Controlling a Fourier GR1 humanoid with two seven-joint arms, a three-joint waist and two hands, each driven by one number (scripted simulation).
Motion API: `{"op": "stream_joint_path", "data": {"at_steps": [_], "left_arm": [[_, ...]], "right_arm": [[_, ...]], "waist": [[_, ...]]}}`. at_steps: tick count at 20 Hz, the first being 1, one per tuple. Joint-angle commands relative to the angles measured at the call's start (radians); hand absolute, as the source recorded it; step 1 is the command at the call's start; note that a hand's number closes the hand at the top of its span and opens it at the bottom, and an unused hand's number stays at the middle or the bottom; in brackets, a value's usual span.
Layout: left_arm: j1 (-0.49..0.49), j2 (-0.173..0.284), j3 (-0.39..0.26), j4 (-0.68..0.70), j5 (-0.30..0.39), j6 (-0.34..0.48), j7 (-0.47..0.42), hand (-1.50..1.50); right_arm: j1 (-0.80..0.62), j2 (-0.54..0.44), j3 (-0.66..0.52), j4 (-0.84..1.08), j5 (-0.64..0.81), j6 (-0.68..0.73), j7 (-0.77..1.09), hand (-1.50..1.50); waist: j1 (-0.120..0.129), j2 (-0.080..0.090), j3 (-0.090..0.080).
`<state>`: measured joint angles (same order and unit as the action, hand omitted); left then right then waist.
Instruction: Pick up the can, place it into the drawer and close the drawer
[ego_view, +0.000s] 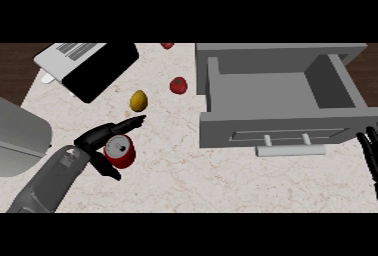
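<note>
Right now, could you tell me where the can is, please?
In the head view the red can sits left of centre on the counter, within the left hand, below the yellow fruit and left of the open drawer.

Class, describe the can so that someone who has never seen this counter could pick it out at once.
Start at the grey drawer, open at the right, and cross the marble counter to the left. There the left hand is open around the can. It is a red cylinder with a silver top, larger than the yellow fruit and red fruit beyond it.
</note>
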<state>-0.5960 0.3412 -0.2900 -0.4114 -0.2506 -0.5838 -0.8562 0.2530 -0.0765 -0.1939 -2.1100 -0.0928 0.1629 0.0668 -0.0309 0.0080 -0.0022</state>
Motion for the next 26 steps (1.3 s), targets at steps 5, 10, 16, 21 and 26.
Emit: {"op": "stream_joint_path", "data": {"at_steps": [5, 10, 16, 21, 26], "left_arm": [[-0.009, -0.022, -0.036, 0.026, -0.010, -0.143, -0.129, -1.50], [-0.029, -0.027, -0.045, 0.006, 0.013, -0.190, -0.120, -1.50], [-0.014, -0.119, -0.068, -0.024, 0.045, -0.183, -0.057, 1.50], [0.026, -0.084, -0.097, -0.055, 0.058, -0.223, -0.089, 1.50], [0.032, -0.091, 0.094, -0.072, 0.263, -0.077, 0.095, 1.50]], "right_arm": [[0.037, -0.004, -0.016, -0.027, -0.021, 0.021, 0.009, -1.50], [0.031, 0.011, -0.016, -0.026, -0.013, 0.007, 0.005, -1.50], [0.048, 0.029, 0.009, -0.042, -0.003, 0.011, 0.011, -1.50], [0.034, 0.052, 0.018, 0.010, 0.040, -0.003, -0.047, -1.50], [0.077, 0.052, -0.007, -0.055, 0.012, -0.006, -0.016, -1.50]], "waist": [[0.007, -0.003, 0.001], [0.012, -0.005, 0.001], [0.016, -0.007, 0.002], [0.024, -0.005, 0.002], [0.044, -0.014, 0.004]]}}
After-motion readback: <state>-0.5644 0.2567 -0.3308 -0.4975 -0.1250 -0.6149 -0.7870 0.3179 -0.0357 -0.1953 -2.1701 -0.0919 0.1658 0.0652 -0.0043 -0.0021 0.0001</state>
